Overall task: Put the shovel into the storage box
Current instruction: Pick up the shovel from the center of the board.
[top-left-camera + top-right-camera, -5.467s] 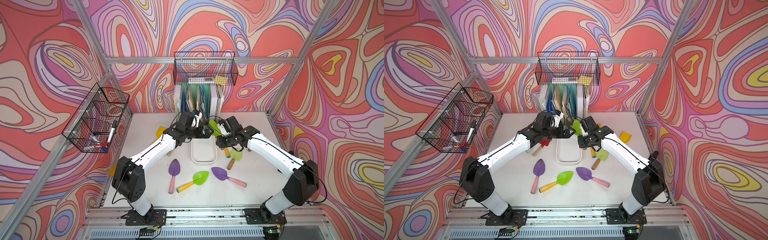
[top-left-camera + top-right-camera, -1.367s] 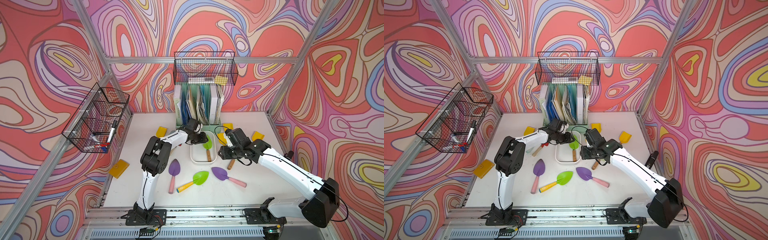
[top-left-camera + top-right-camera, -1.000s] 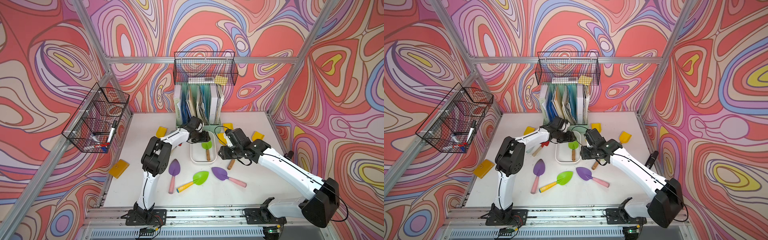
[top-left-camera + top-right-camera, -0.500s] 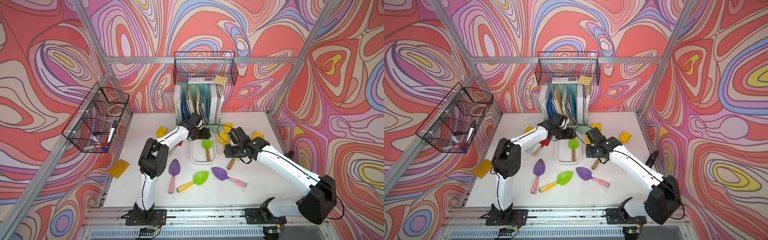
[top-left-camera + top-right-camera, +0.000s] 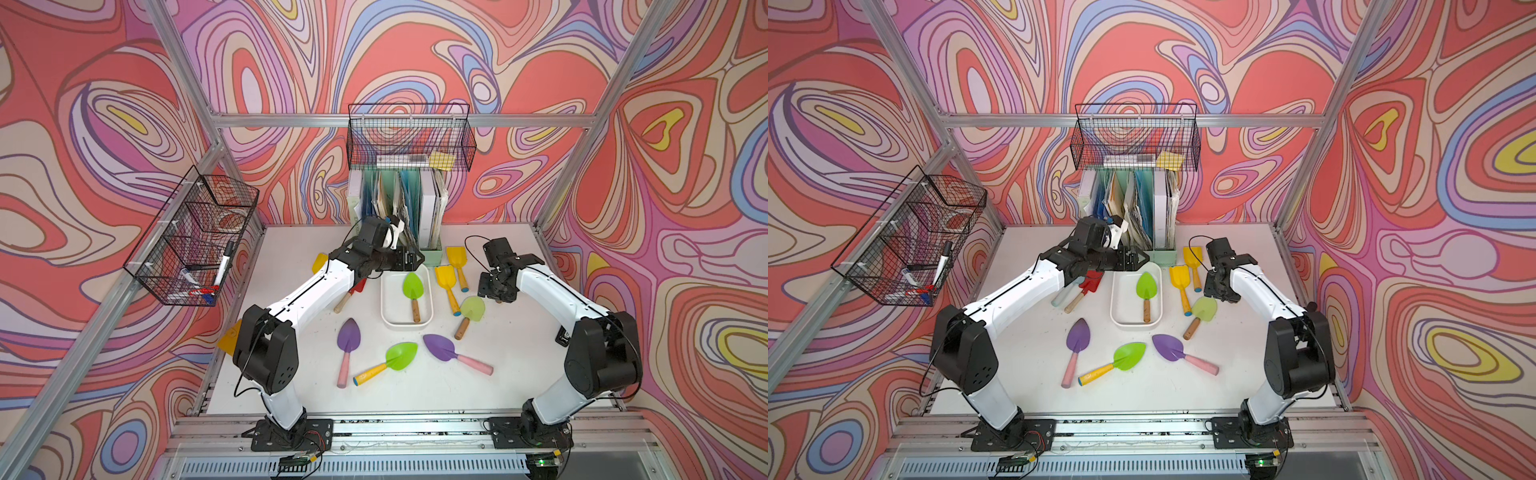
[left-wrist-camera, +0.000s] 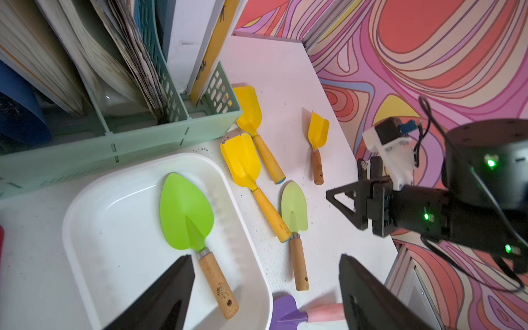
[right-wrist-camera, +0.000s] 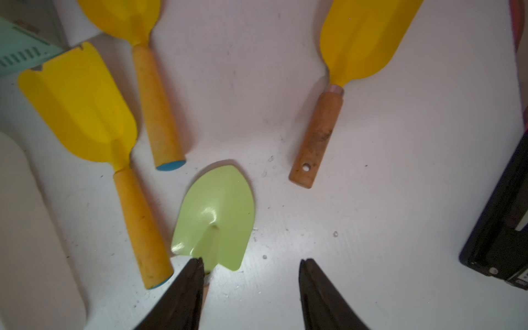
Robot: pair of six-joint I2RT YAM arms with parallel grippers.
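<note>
Currently: lime shovel (image 5: 412,286), light, stiff, slick-bladed I judge, lies inside white storage box (image 5: 384,307); best held by wooden handle (image 6: 214,283). Left jaws wide, empty; right jaws open over pale-green shovel (image 7: 214,217).

Lighting is bright and even; shadows are soft. Top views are sharp. Right wrist view shows slight glare on the pale green shovel (image 7: 213,220).
</note>
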